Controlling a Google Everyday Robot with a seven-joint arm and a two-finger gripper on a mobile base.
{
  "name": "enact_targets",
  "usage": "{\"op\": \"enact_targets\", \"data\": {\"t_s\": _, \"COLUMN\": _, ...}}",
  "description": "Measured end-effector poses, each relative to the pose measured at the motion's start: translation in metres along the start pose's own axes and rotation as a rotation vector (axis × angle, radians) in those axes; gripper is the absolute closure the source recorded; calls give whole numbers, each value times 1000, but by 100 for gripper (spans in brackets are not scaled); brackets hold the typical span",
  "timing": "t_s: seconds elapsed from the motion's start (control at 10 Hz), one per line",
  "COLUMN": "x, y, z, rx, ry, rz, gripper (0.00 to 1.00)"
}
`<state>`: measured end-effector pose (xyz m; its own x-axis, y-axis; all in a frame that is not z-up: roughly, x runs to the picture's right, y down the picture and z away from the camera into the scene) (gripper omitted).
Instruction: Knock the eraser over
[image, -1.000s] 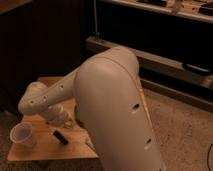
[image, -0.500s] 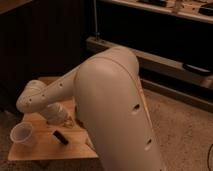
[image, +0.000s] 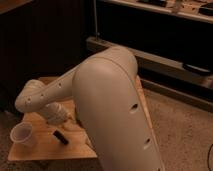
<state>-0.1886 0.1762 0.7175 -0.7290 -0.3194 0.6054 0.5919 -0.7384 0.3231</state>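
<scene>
A small dark eraser (image: 61, 137) lies flat on the wooden table (image: 45, 147), near its front edge. My white arm reaches down across the table from the right, and the gripper (image: 59, 118) hangs low over the table, just behind and above the eraser. The bulk of the arm hides the right part of the table.
A clear plastic cup (image: 22, 135) stands upright at the table's left front, left of the eraser. Dark shelving (image: 165, 55) runs behind the table. Speckled floor (image: 185, 130) lies to the right.
The arm has shifted slightly, and the gripper stays low over the table close to the eraser. The cup has not moved.
</scene>
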Motion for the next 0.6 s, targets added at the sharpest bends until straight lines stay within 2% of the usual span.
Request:
{"op": "enact_targets", "data": {"t_s": 0.1, "x": 0, "y": -2, "z": -1, "rx": 2, "ry": -3, "rz": -8, "gripper": 11}}
{"op": "enact_targets", "data": {"t_s": 0.2, "x": 0, "y": -1, "z": -1, "rx": 4, "ry": -6, "rz": -12, "gripper": 4}}
{"op": "enact_targets", "data": {"t_s": 0.6, "x": -3, "y": -1, "z": -9, "rx": 23, "ry": -12, "rz": -21, "gripper": 3}}
